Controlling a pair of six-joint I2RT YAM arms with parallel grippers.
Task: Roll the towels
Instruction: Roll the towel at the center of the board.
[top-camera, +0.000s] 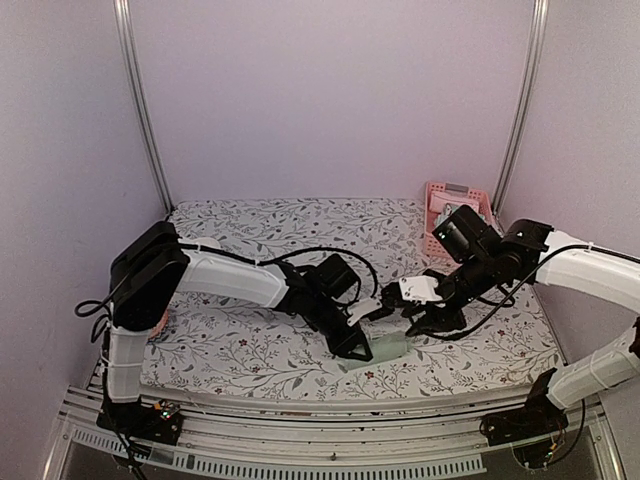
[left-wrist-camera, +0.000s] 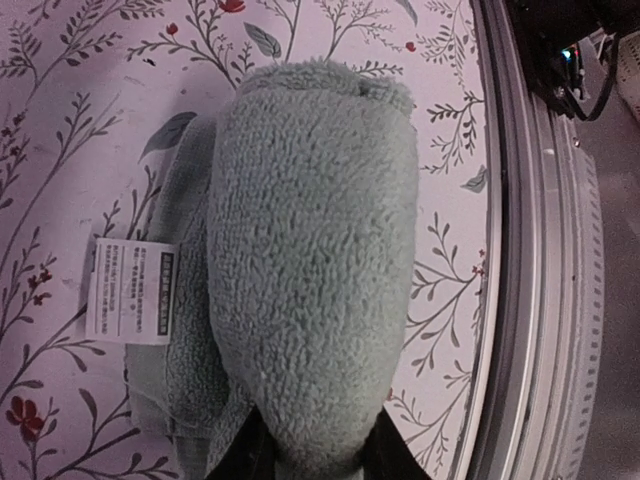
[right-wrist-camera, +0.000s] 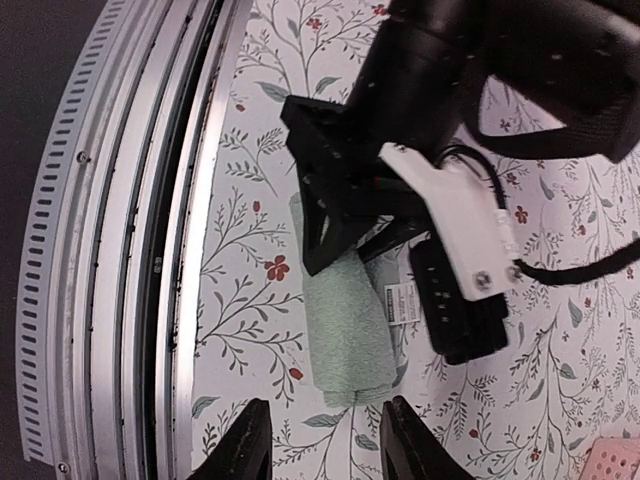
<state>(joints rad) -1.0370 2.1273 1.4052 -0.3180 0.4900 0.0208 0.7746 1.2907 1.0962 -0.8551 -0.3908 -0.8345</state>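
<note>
Counter (top-camera: 250, 340): covered in a pale cloth printed with grey sprigs and small red flowers. A slotted metal rail (top-camera: 330, 438) runs along the near edge.

Pale sage-green towel (top-camera: 388, 347) lies on the cloth near the front edge, right of centre. It is bunched into a thick roll with its long axis parallel to the rail. Its white care label (left-wrist-camera: 130, 290) lies flat on the cloth beside it.

Pink slatted basket (top-camera: 455, 210) sits at the far right corner, upright.

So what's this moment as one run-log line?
left gripper: gripping green towel roll | right gripper: open, near roll's end | white label: showing beside roll
</note>
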